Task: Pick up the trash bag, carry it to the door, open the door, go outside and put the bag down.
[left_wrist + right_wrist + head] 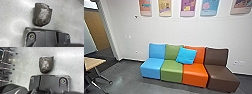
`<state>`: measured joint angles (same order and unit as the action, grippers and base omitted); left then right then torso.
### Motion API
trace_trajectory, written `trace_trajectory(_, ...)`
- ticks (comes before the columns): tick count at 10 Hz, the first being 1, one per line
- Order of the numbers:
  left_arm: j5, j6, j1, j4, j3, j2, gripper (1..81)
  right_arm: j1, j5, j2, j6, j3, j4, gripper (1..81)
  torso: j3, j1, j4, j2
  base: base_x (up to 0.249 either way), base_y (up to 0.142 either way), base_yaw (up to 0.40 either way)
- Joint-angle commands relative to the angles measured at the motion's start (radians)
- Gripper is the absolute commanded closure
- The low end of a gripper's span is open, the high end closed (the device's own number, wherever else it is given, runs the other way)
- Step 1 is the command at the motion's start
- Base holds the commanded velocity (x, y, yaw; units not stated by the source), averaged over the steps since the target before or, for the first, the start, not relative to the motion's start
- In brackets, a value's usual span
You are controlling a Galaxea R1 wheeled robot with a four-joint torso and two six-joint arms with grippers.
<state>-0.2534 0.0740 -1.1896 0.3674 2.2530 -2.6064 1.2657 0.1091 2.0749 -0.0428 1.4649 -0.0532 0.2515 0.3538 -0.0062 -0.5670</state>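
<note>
So the trash bag (pixel 42 16) shows against the gray floor (pixel 16 13), right by the robot's own dark base plate (pixel 51 36). It's resting on the floor, tbh. Can't tell if the left claw or right claw is open or closed. Four seats in a row, blue (pixel 152 67), green (pixel 171 71), orange (pixel 195 73) and brown (pixel 220 75), run from 12 to 2 o'clock, a bright blue pillow (pixel 186 55) leaning around 12:30. Light wooden table (pixel 93 62) at 10.
</note>
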Motion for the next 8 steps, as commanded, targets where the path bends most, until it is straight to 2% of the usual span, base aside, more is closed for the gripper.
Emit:
trace_trajectory(1,-0.086,0.0,0.11,0.041,0.007,0.034,1.0,-0.116,0.076,-0.135,-0.002,-0.08,-0.051,1.0,0.092,0.063,0.0,-0.098,0.0,0.0,0.0)
trace_trajectory(6,-0.104,0.0,0.159,0.073,0.045,0.009,1.0,-0.217,0.136,-0.24,0.0,-0.167,-0.089,1.0,0.255,0.174,0.0,-0.271,0.0,0.0,0.0)
trace_trajectory(7,-0.115,0.0,0.166,0.077,0.066,-0.008,1.0,-0.225,0.138,-0.255,-0.002,-0.178,-0.089,1.0,0.196,0.197,0.0,-0.307,0.0,0.0,0.0)
trace_trajectory(8,-0.116,0.0,0.169,0.077,0.094,-0.029,1.0,-0.232,0.161,-0.257,0.0,-0.18,-0.099,1.0,0.224,0.214,0.0,-0.334,0.0,0.0,0.0)
